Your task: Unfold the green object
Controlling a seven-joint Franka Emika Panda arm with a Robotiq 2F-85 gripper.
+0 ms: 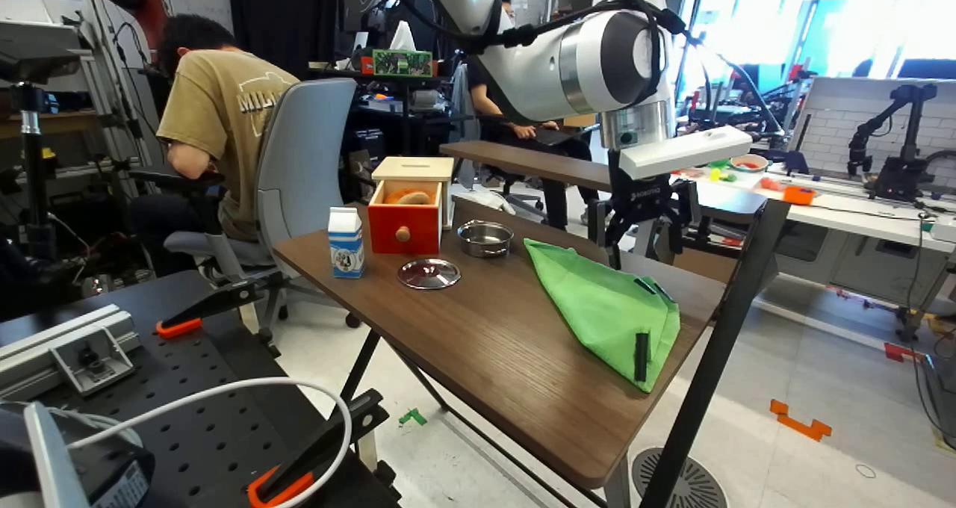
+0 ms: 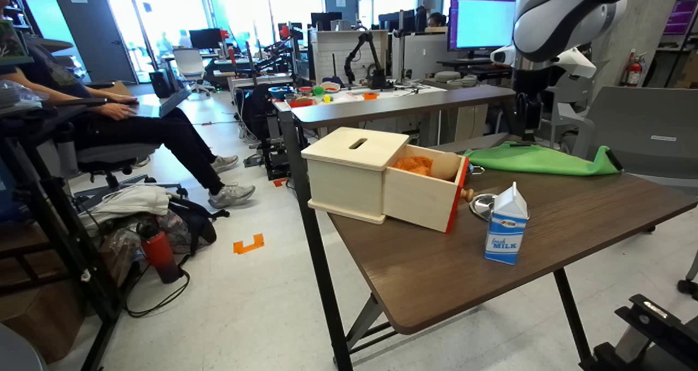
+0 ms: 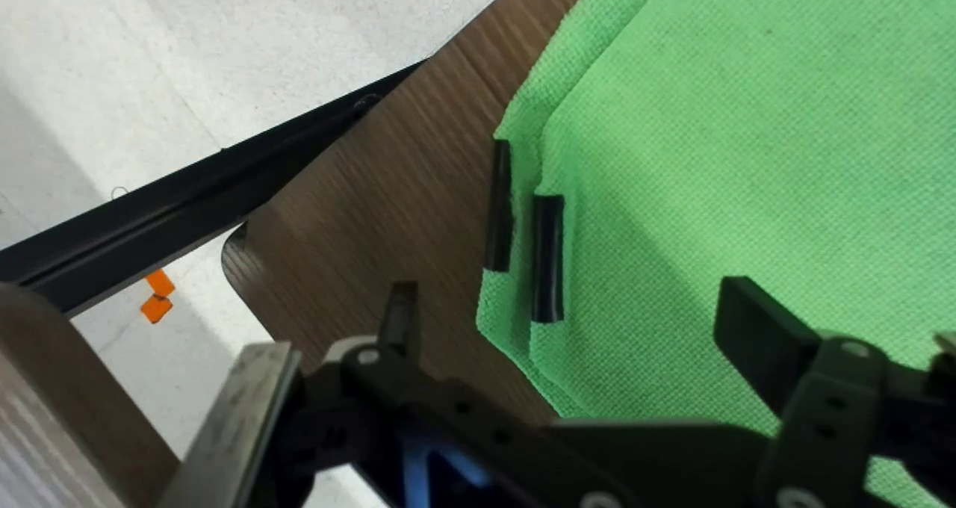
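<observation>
A green cloth [image 1: 597, 306] lies folded on the brown table [image 1: 478, 344], roughly a triangle. It also shows in an exterior view [image 2: 534, 159] and in the wrist view [image 3: 762, 164]. Two layered edges lie close together, each with a black strip; the upper strip [image 3: 548, 258] sits beside the outer strip [image 3: 499, 205]. Another black strip [image 1: 641, 356] is at the cloth's near corner. My gripper [image 3: 569, 291] is open and empty above the cloth's edge, one finger over bare table and the other over the cloth. It shows over the cloth in both exterior views [image 1: 641, 260] [image 2: 528, 136].
A wooden box with an open red-front drawer [image 1: 405, 228] holds orange and tan items. A milk carton [image 1: 346, 243], a metal pot [image 1: 485, 239] and a lid [image 1: 429, 274] stand near it. A black table leg bar [image 3: 187, 172] runs by the table corner.
</observation>
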